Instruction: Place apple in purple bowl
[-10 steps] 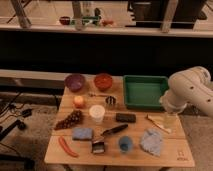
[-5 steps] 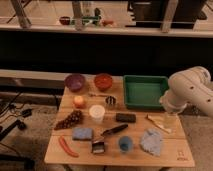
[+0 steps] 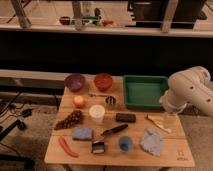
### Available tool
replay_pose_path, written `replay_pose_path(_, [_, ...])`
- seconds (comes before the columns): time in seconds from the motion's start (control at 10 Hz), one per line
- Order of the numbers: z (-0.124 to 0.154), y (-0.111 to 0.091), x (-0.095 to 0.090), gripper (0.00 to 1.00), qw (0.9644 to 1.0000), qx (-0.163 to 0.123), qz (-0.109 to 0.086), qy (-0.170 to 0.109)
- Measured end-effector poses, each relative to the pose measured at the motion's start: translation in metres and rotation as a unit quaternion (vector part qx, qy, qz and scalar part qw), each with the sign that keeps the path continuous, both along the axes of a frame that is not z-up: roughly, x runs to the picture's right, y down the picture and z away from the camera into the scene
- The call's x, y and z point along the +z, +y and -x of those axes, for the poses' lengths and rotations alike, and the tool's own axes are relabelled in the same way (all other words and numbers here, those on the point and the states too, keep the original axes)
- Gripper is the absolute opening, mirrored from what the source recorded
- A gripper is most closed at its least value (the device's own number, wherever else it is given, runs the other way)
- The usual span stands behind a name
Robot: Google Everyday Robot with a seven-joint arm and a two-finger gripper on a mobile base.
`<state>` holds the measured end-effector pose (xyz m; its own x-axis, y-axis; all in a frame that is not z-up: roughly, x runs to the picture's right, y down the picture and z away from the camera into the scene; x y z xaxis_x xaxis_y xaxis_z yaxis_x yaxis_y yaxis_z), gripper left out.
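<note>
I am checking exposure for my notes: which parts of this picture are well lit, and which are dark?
Camera view: the wooden table is evenly lit in warm light; the band behind it is nearly black; the far shelf is bright. The apple and purple bowl are well lit. The hand, raised over the table's right edge under the white arm, looks pale.

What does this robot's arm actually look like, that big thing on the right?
The arm is made of fat, rounded, cream-white shells joined by smooth bends; no cables show. Its gripper, over the right edge of the table by the green tray, looks paler and slimmer.
</note>
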<state>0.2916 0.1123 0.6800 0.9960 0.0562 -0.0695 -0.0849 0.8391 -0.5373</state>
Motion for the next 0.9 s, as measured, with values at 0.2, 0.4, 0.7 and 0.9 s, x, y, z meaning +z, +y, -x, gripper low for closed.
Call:
replay_pose_path(0.2, [0.022, -0.008, -0.006, 0.80, 0.9998, 0.003, -0.006, -0.018])
replay_pose_path(0.4, [0.064, -0.013, -0.011, 0.80, 0.9988, -0.005, -0.010, -0.047])
replay_pose_path(0.7, [0.137, -0.017, -0.018, 0.80, 0.9952, -0.025, -0.014, -0.094])
replay_pose_path(0.9, [0.185, -0.019, -0.022, 0.80, 0.9913, -0.038, -0.019, -0.124])
